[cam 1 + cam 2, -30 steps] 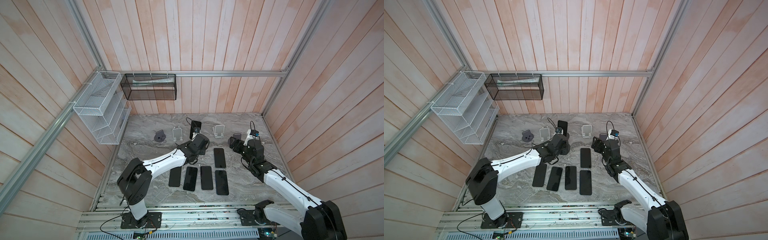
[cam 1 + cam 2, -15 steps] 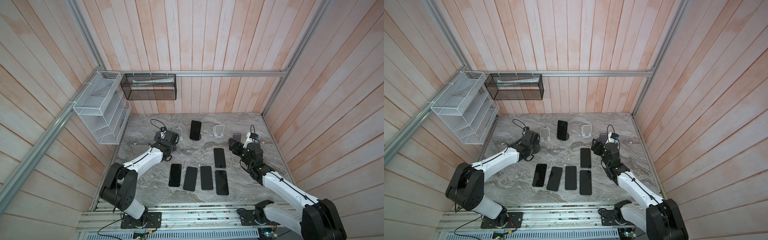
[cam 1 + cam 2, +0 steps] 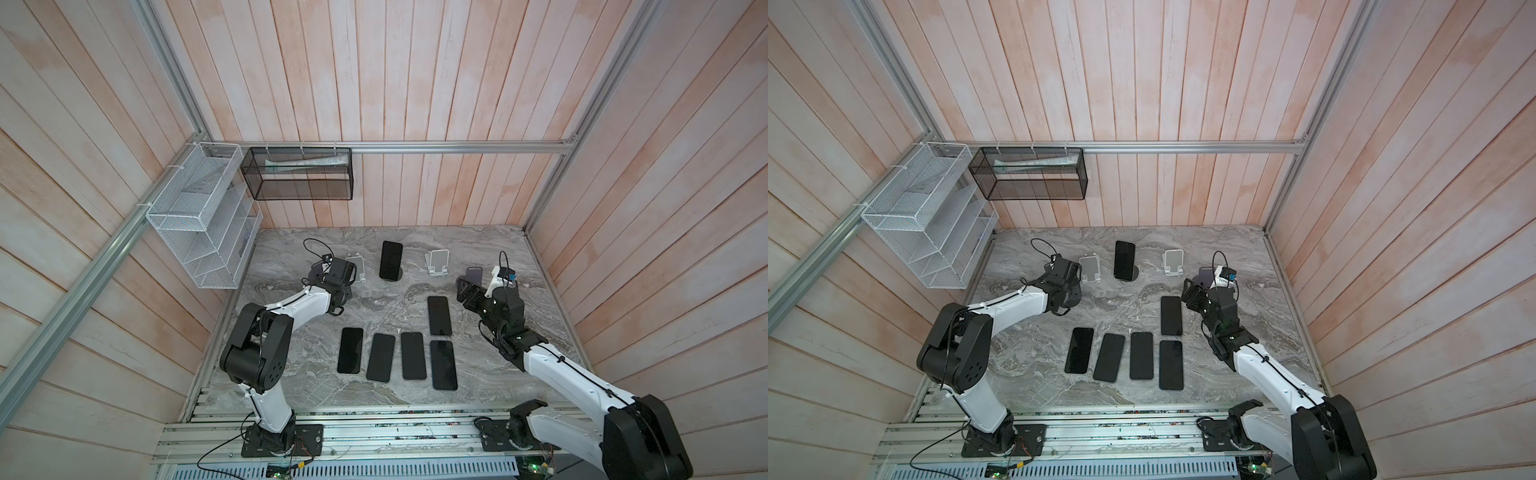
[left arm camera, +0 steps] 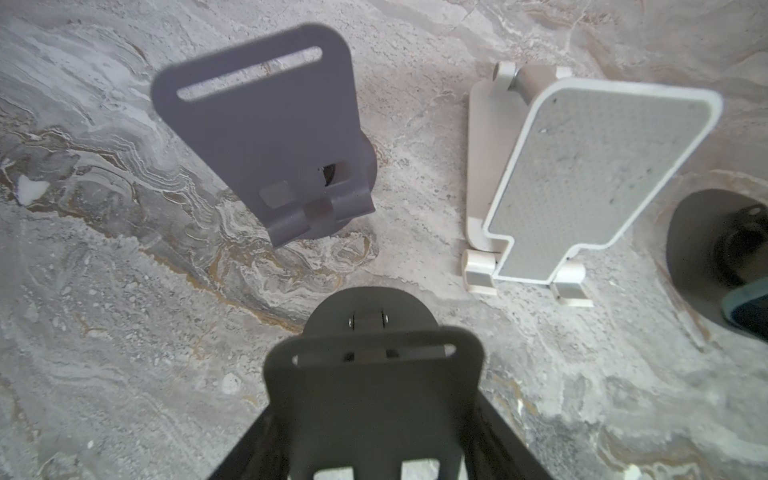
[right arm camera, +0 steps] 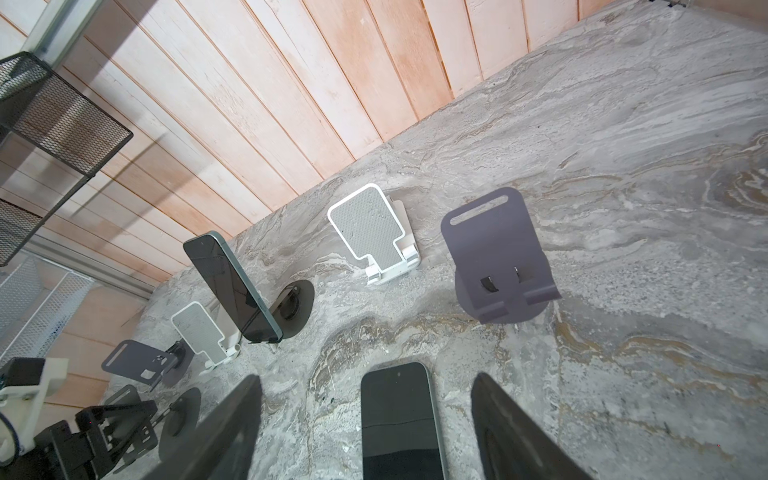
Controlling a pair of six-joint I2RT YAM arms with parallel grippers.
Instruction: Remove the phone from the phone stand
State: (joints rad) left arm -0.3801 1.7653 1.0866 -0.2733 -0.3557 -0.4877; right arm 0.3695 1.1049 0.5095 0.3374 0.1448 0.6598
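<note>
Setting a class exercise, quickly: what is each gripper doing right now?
Left gripper: closed on the black stand.
Right gripper: open, holding nothing, above a phone lying flat.

Tally: 5 flat phones [image 3: 413, 356] plus 1 upright phone [image 3: 390, 259], 6 total. 2 white stands [image 5: 365, 226], 2 purple stands [image 5: 494, 249], 2 black stands [image 5: 297, 299], 6 total. Stands are counted from the wrist views; an arm covers some in both top views. 1 white wire basket [image 3: 178, 220], 1 black wire basket [image 3: 299, 195]. 2 robot arms [image 3: 299, 303]. 1 table [image 3: 316, 386].
</note>
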